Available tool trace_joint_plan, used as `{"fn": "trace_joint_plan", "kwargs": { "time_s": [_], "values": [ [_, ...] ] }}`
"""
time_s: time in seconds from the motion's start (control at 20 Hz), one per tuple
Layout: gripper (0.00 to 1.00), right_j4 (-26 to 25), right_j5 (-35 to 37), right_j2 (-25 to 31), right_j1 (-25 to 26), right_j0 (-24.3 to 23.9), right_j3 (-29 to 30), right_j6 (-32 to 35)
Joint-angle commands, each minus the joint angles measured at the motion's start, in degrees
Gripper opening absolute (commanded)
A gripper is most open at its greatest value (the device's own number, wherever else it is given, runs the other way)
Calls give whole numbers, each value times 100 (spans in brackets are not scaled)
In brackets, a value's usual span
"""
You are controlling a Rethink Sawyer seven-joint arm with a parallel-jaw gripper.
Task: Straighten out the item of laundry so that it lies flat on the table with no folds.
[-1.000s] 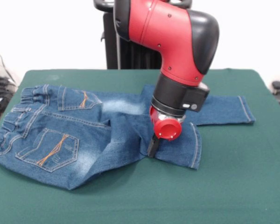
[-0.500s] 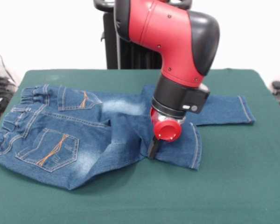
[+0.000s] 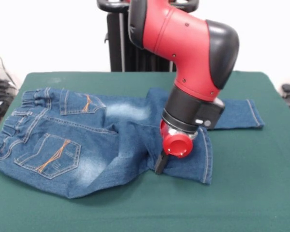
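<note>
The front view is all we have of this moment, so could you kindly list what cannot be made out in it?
- Gripper: only one dark finger shows below the red wrist, so open or shut, and any hold on the cloth, cannot be told.
- Small blue denim jeans: the arm hides the middle of the far leg and part of the folded near leg.
- Dark green felt table: its near edge and left corner are cut off by the frame.
</note>
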Motion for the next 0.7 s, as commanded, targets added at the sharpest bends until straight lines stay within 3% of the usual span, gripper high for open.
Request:
{"fn": "trace_joint_plan", "kwargs": {
  "time_s": [0.05,0.35,0.7],
  "values": [
    [0,1090,770,13,1025,485,-1407,1631],
    [0,1536,1008,-315,1344,606,-1764,1720],
    [0,1777,1065,-332,1338,673,-1737,1551]
  ]
}}
